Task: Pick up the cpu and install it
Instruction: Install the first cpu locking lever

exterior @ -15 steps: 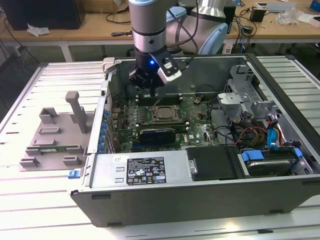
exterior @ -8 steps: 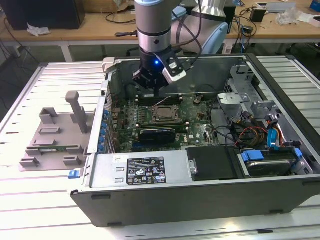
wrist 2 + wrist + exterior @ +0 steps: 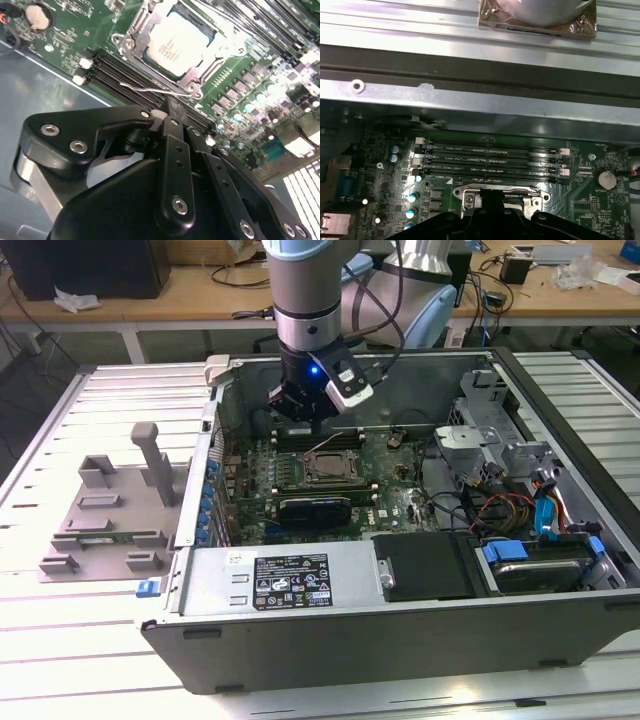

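The cpu [image 3: 180, 42], a small square chip with a silvery-white top, lies flat in its socket on the green motherboard [image 3: 240, 95], ringed by the metal socket frame. In the exterior view the cpu [image 3: 325, 468] sits mid-board inside the open computer case [image 3: 300, 630]. My gripper [image 3: 310, 418] hangs just above the board beside the socket, over the memory slots [image 3: 490, 160]. In the second wrist view the gripper [image 3: 172, 106] has its black fingers [image 3: 170, 145] drawn together with nothing between them, a short way from the chip. A thin wire lever [image 3: 150, 90] lies between gripper and socket.
A grey plastic tray with upright posts [image 3: 110, 510] stands on the slatted table on the exterior view's left. Inside the case are a long black card [image 3: 315, 508], a power supply [image 3: 290, 580], and drive cages with cables [image 3: 510, 500]. The case's metal wall [image 3: 480, 100] rises close behind the memory slots.
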Action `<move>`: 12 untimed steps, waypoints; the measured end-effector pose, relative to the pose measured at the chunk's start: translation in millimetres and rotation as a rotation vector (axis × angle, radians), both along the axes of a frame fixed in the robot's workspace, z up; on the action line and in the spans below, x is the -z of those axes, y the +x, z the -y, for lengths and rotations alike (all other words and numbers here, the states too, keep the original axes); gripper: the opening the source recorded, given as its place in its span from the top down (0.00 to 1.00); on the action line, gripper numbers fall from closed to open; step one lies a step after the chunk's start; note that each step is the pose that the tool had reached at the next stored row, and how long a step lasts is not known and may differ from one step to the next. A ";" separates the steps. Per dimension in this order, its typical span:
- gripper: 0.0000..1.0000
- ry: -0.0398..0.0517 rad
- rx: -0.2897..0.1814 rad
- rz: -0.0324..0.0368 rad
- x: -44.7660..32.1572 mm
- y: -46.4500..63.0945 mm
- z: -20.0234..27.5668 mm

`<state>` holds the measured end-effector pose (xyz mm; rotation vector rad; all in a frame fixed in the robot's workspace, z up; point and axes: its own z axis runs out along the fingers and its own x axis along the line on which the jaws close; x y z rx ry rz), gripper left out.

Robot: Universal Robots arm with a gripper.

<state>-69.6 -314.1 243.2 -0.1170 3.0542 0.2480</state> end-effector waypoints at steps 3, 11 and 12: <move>0.89 -0.0009 0.000 0.0234 1.9 0.1 0.2; 0.89 -0.0020 0.053 0.0237 14.5 5.2 -4.2; 0.89 -0.0021 0.056 0.0236 14.8 5.3 -5.3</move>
